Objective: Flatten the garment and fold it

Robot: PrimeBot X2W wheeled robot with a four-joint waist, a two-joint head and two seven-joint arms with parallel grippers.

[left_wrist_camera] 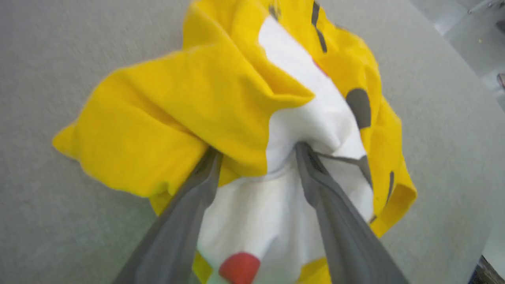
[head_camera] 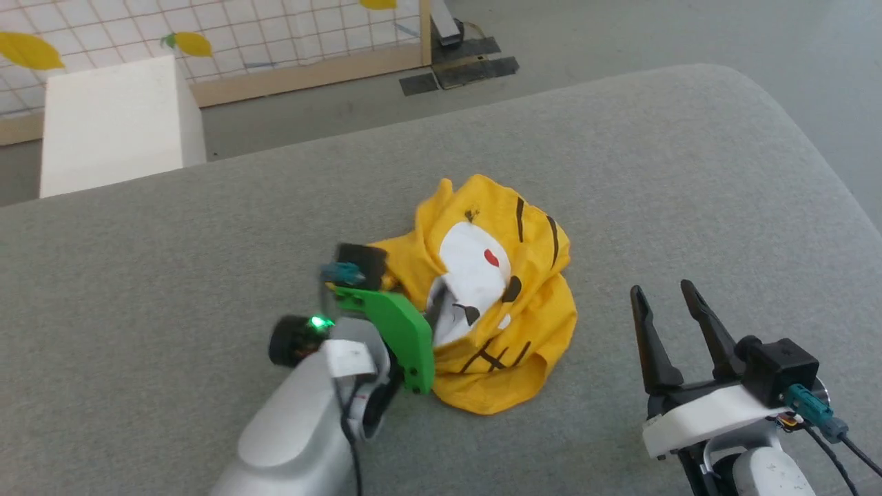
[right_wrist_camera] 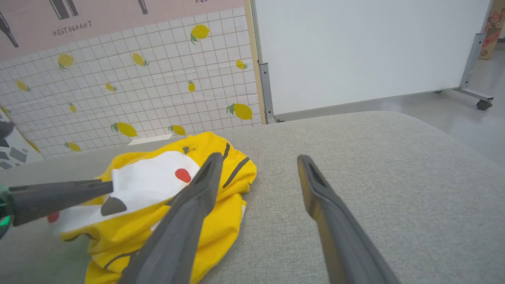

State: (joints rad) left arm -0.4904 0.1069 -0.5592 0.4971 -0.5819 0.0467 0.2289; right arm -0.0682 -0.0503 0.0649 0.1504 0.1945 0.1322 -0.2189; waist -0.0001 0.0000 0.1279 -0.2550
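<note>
Left gripper (left_wrist_camera: 257, 149): jaws spread wide, both fingertips just above the garment (head_camera: 534, 324), with white printed cloth below them; nothing is pinched. It reaches over the heap from eight o'clock in the head view.

Garment: yellow T-shirt, crumpled in a mound at the centre of the grey padded table (head_camera: 620, 158). The tiger-face print is uppermost, with white patch, red dot and black stripes showing. It is neither flattened nor folded.

Right gripper (head_camera: 660, 286): jaws wide apart, empty, above bare table at four o'clock of the garment, clear of it.

White block (head_camera: 114, 124): beyond the table at ten o'clock; whether it is a container cannot be told.
</note>
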